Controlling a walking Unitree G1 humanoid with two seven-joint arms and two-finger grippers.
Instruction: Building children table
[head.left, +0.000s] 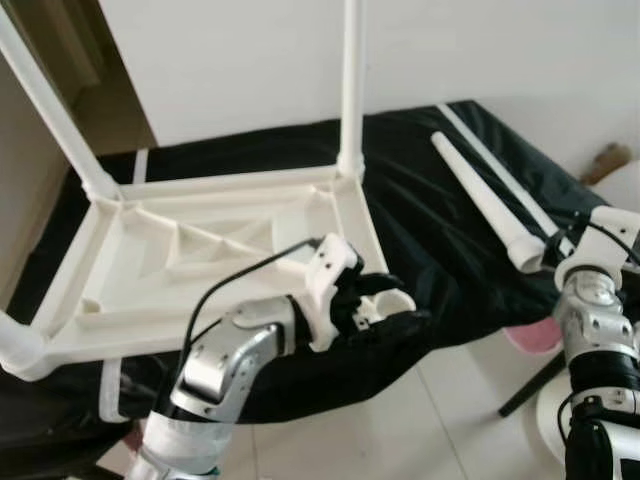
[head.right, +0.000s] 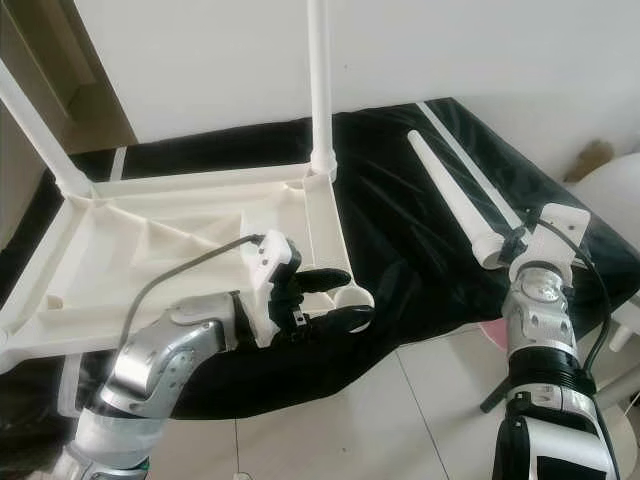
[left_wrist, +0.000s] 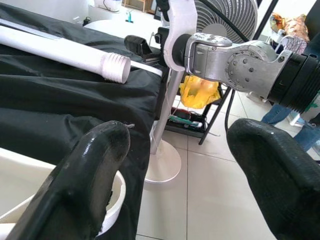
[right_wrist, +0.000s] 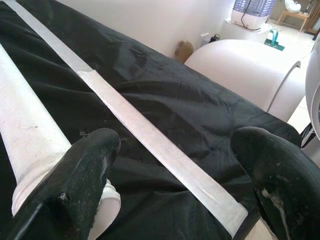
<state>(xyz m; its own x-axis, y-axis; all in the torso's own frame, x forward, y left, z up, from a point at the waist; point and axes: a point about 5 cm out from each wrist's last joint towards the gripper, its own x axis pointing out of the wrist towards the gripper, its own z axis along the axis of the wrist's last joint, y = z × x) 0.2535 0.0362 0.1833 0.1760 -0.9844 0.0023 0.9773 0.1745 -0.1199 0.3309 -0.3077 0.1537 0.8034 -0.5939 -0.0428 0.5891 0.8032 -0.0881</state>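
Lying upside down on a black-covered surface, the white plastic children's tabletop (head.left: 215, 265) shows its ribbed underside, and that is where the job stands: three legs look fitted, one rising from the far corner (head.left: 351, 80), one slanting up from the far left corner (head.left: 50, 105), and what seems to be a third at the near left corner (head.left: 18, 350). The near right corner has a round empty socket (head.right: 352, 296), so I judge one leg is left to mount. That loose leg (head.right: 455, 200), a tapered white tube with a threaded end, lies on the black cloth (head.right: 400, 230) well apart from the tabletop, off to the robot's right. The left tool (head.right: 330, 300) sits right at the empty socket with its black fingers spread wide, one finger against the socket rim and nothing held between them. The right tool (right_wrist: 172, 165) hovers at the threaded end of the loose leg, fingers wide apart too, one beside the leg's collar and the other out over the cloth near a strip of white tape (right_wrist: 150, 135); it has not closed on the leg. Beyond the cloth's edge stand a pedestal fan (left_wrist: 220, 20) and a pale tiled floor (head.left: 470, 410).
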